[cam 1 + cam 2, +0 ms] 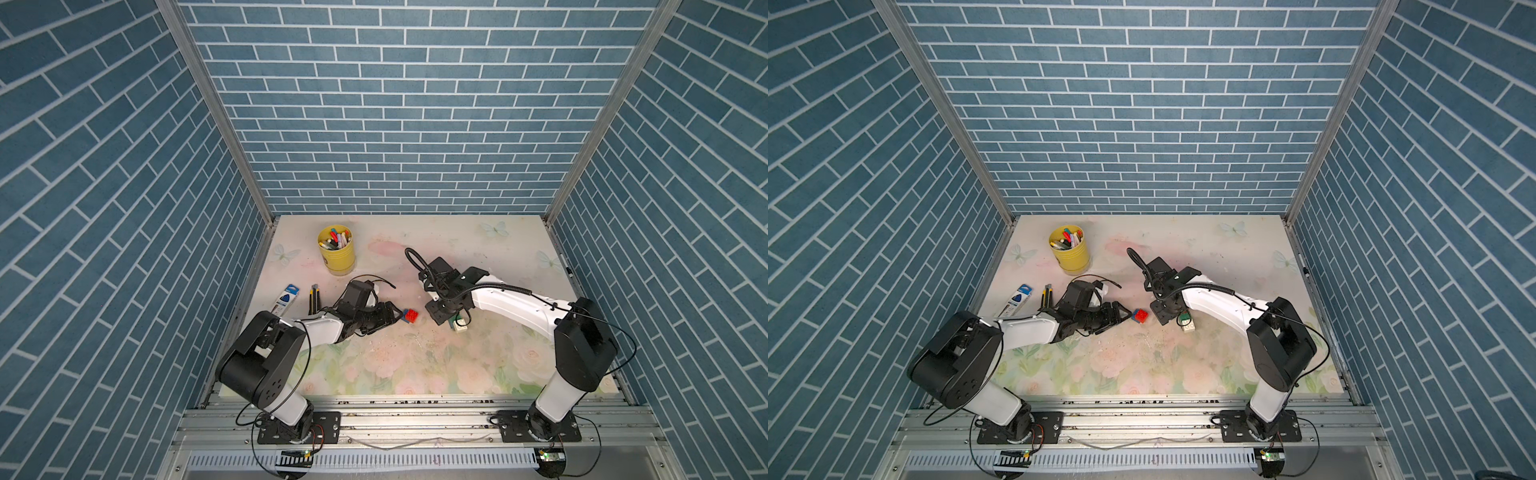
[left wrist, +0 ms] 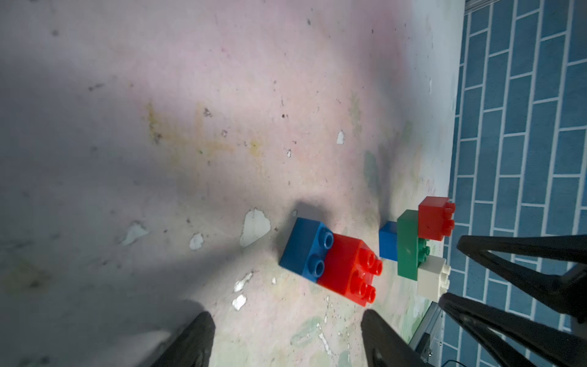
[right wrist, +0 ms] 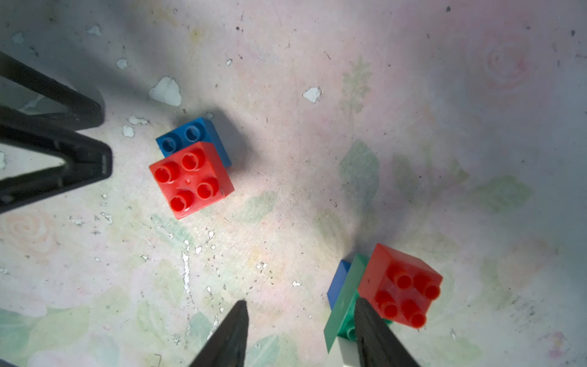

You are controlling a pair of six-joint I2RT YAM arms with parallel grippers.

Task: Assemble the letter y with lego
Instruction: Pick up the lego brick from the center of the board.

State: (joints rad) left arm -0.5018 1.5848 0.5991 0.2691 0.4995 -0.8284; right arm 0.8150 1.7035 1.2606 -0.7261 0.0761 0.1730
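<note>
The floral worktop (image 1: 478, 374) carries the lego in two clumps near its middle, between my arms. One yellow cup of markers (image 1: 336, 249) stands well apart, toward the back.

The larger clump (image 1: 1187, 326) has four bricks. A long green brick (image 2: 408, 254) has a blue square (image 2: 388, 240) on its underside. On its studs sit a red square (image 2: 433, 219) at one end and a white square (image 2: 432, 279) at the other, like forked arms.

The smaller clump (image 1: 1140, 316) has two: a second red square (image 3: 190, 179) sits half across a second blue square (image 3: 190, 135), leaving two blue studs bare.

That makes six bricks: two blue, two red, one green, one white. The letter y is not yet whole.

My left jaws stand wide and empty, with the smaller clump just ahead of them. My right jaws stand partly apart with bare worktop and an edge of the larger clump showing between them. One finger (image 3: 374, 333) crosses in front of the green brick, and I cannot tell whether it touches.
</note>
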